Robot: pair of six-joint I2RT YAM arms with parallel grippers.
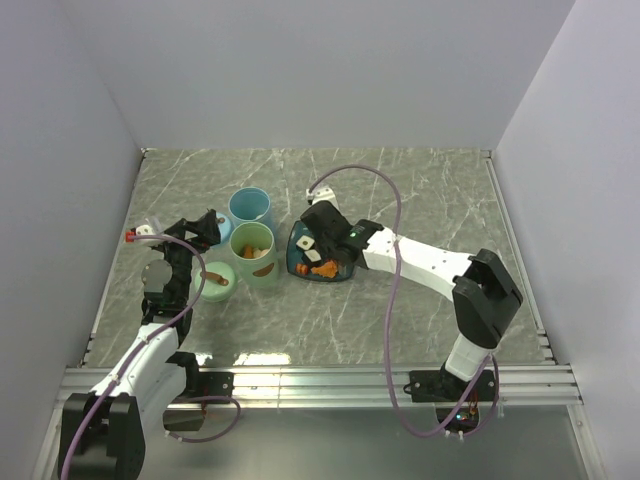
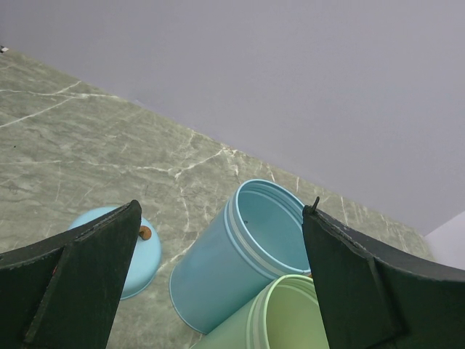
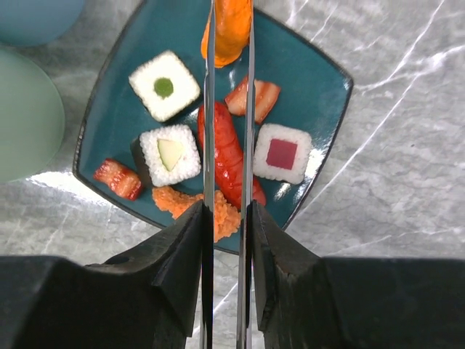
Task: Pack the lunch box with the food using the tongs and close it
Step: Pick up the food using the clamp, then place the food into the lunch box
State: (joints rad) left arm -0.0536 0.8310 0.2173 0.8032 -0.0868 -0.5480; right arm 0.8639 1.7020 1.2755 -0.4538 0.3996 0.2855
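Note:
My right gripper (image 3: 227, 211) (image 1: 326, 236) is shut on the tongs (image 3: 209, 145), squeezing their two silver arms close together. The tong tips pinch an orange piece of food (image 3: 231, 29) above the far edge of the teal plate (image 3: 320, 94) (image 1: 293, 262). On the plate lie white rice rolls (image 3: 164, 85), a red sausage-like piece (image 3: 227, 149), an orange crumbed piece (image 3: 190, 202) and red-striped bits (image 3: 118, 179). The lunch box shows as a blue tub (image 1: 250, 208) (image 2: 240, 254) and a green tub (image 1: 254, 250) (image 2: 290, 316) left of the plate. My left gripper (image 1: 200, 232) (image 2: 223, 211) stands open beside them, holding nothing.
A blue lid (image 2: 123, 251) with a brown knob lies left of the blue tub. A green lid (image 1: 215, 278) lies left of the green tub, which has orange-brown food inside. Grey walls close in the marble table (image 1: 420, 190) on three sides.

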